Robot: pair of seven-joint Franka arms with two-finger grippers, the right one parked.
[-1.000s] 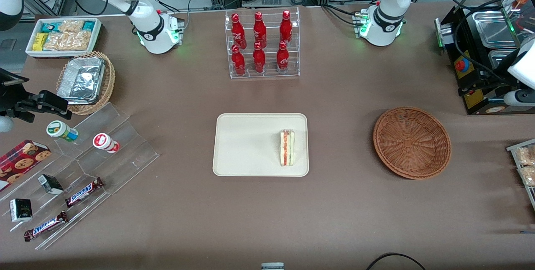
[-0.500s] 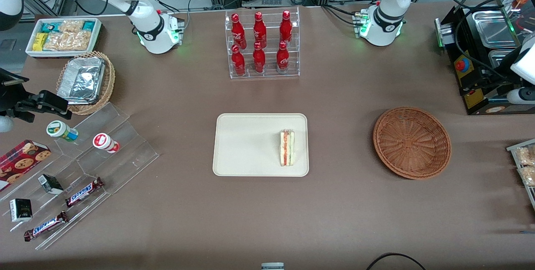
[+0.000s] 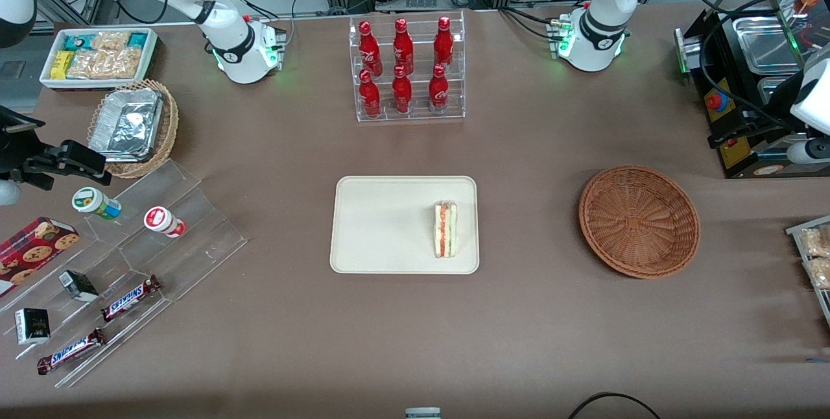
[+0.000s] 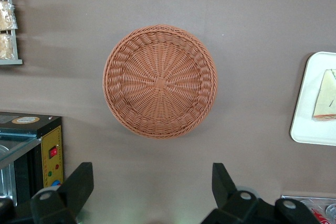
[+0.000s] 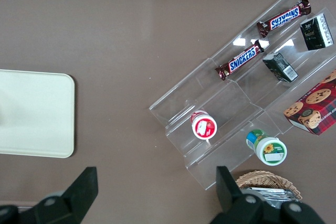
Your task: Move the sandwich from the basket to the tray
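Observation:
The sandwich [image 3: 445,229] lies on the cream tray [image 3: 389,224], at the tray's end nearer the basket, with its red and green filling edge showing. The reddish-brown wicker basket [image 3: 639,221] stands empty beside the tray, toward the working arm's end of the table. My left gripper [image 4: 152,182] is open and empty, held high above the table beside the basket [image 4: 159,82]. The left wrist view also shows the tray's rim [image 4: 302,103] and the sandwich [image 4: 326,95]. In the front view only part of the left arm [image 3: 814,104] shows at the edge.
A clear rack of red bottles [image 3: 405,69] stands farther from the front camera than the tray. A black appliance [image 3: 746,82] stands near the basket. An acrylic stand with snacks [image 3: 123,276], a foil container in a tan basket [image 3: 133,127] and a white snack bin [image 3: 97,56] lie toward the parked arm's end.
The left arm has hardly moved at the edge of the front view. The sandwich, tray and basket have not moved.

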